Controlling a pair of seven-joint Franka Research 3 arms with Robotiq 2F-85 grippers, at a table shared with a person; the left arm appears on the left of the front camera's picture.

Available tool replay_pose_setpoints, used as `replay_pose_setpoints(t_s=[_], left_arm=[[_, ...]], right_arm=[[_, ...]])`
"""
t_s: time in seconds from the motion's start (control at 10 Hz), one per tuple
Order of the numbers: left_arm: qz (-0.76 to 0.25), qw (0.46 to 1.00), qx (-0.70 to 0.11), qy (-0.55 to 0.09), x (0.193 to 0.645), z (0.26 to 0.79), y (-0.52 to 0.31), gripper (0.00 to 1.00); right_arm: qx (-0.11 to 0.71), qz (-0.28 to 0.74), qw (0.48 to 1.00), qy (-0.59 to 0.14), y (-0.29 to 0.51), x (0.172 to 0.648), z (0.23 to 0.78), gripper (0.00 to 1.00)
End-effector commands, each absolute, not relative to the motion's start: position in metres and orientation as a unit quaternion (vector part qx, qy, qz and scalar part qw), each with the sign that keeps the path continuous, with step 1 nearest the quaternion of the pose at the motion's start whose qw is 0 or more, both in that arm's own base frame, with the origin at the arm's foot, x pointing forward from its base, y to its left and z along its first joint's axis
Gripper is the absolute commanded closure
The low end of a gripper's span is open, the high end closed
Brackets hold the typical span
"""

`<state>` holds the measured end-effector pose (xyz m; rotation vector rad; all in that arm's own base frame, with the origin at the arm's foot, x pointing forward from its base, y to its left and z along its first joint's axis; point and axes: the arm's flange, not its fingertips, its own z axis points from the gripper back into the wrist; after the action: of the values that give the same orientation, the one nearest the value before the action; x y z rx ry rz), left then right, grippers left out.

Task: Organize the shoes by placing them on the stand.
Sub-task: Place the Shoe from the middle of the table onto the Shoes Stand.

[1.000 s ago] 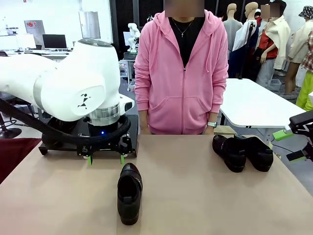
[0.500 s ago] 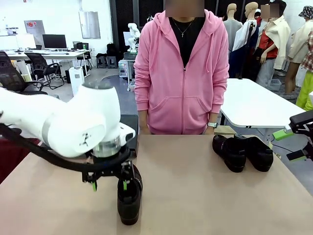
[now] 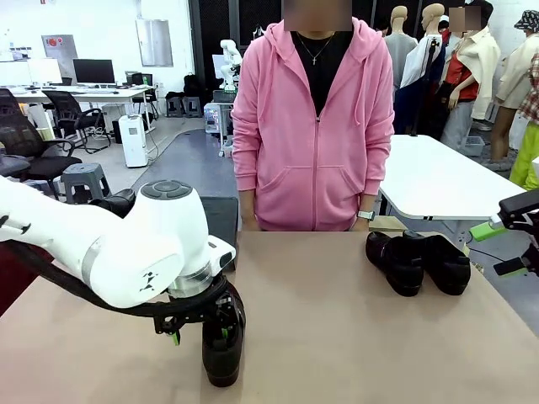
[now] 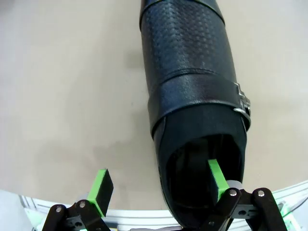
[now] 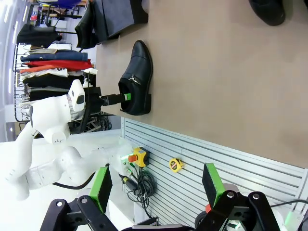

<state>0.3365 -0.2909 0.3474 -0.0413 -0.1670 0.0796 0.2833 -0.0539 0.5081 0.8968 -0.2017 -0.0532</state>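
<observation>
One black shoe [image 3: 223, 349] lies near the table's front edge, toe pointing toward the person. My left gripper [image 3: 200, 335] is low over its heel end and open. In the left wrist view the shoe [image 4: 192, 72] has a strap and buckle; one green pad [image 4: 215, 175] is inside the opening and the other pad [image 4: 101, 190] is outside over the table, so the left gripper [image 4: 159, 185] straddles the side wall. Two more shoes [image 3: 417, 263] sit at the back right. My right gripper [image 3: 498, 250] hangs open at the right edge. A bit of the black stand [image 3: 221, 223] shows behind the left arm.
A person in a pink hoodie [image 3: 312, 126] stands at the far side, hands below the table edge. The big white left arm [image 3: 109, 244] covers the table's left part. Bare brown tabletop [image 3: 337, 337] spans the middle. The right wrist view shows the near shoe [image 5: 137, 79] from afar.
The left arm has come down and toward the front edge, from the stand to the near shoe, putting one finger into its opening. The right arm and the other shoes have not moved.
</observation>
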Motion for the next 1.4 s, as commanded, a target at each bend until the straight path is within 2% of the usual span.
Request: replay_pose_setpoints(t_s=[0.0,0.1,0.9,1.1,1.3], left_arm=[[0.069,0.992,0.003,-0.102,0.342,0.344,-0.293,0.45],[0.074,0.991,0.009,-0.113,0.342,0.346,-0.293,1.00],[0.050,0.989,0.006,-0.140,0.343,0.357,-0.298,1.00],[0.050,0.985,0.001,-0.163,0.341,0.377,-0.295,1.00],[0.033,0.978,-0.017,-0.207,0.329,0.428,-0.283,1.00]], right_arm=[[0.446,-0.014,0.888,-0.106,-0.054,0.287,0.509,0.00],[0.446,-0.014,0.888,-0.106,-0.054,0.287,0.509,0.00],[0.446,-0.014,0.888,-0.106,-0.054,0.287,0.509,0.00],[0.446,-0.014,0.888,-0.106,-0.054,0.287,0.509,0.00],[0.446,-0.014,0.888,-0.106,-0.054,0.287,0.509,0.00]])
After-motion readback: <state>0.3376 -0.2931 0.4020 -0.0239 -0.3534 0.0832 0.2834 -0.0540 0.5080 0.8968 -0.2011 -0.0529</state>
